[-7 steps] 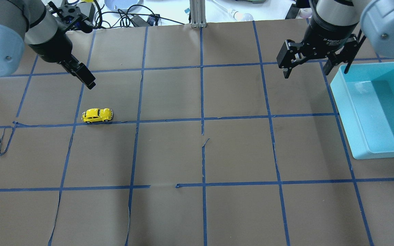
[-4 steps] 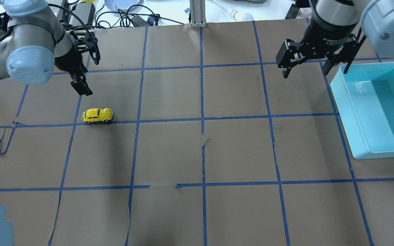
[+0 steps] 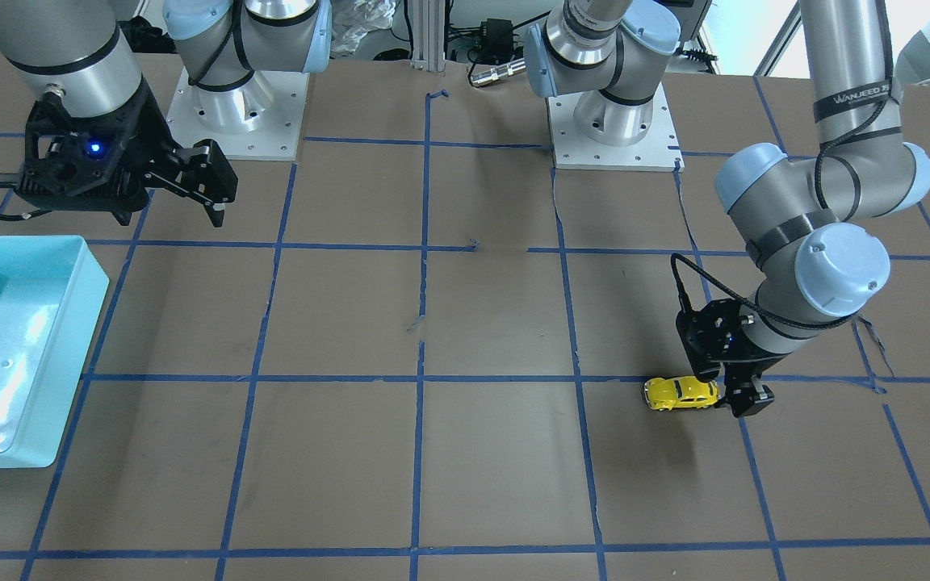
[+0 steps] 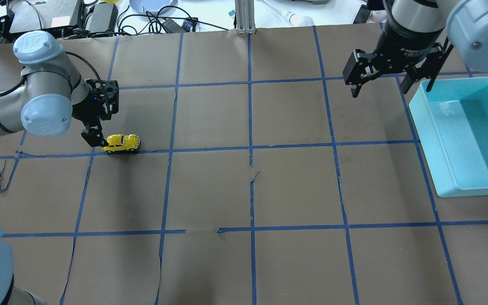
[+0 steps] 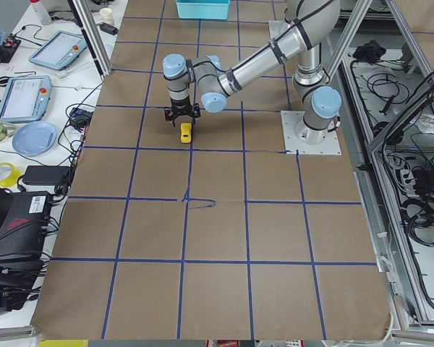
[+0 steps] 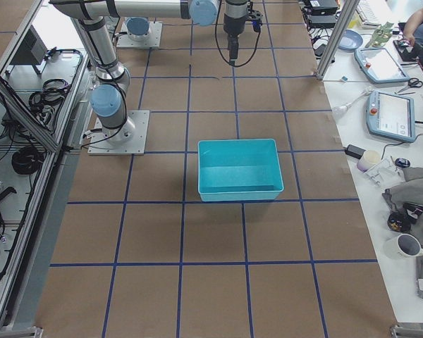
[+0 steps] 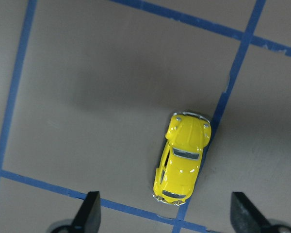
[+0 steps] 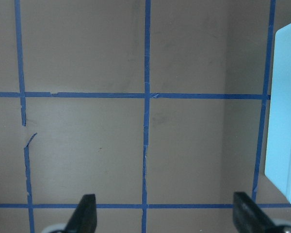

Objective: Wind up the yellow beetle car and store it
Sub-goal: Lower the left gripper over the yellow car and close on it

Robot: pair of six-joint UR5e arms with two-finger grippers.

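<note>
Lowered left end effector (image 7: 166, 213) hovers over glossy yellow beetle car (image 7: 182, 158).

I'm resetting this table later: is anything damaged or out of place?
The blue tape grid is damaged: one strip has peeled into a loose loop, another has a gap. The yellow beetle car sits upright.

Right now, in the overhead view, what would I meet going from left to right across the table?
left hand → yellow beetle car → right hand → light blue bin
</note>
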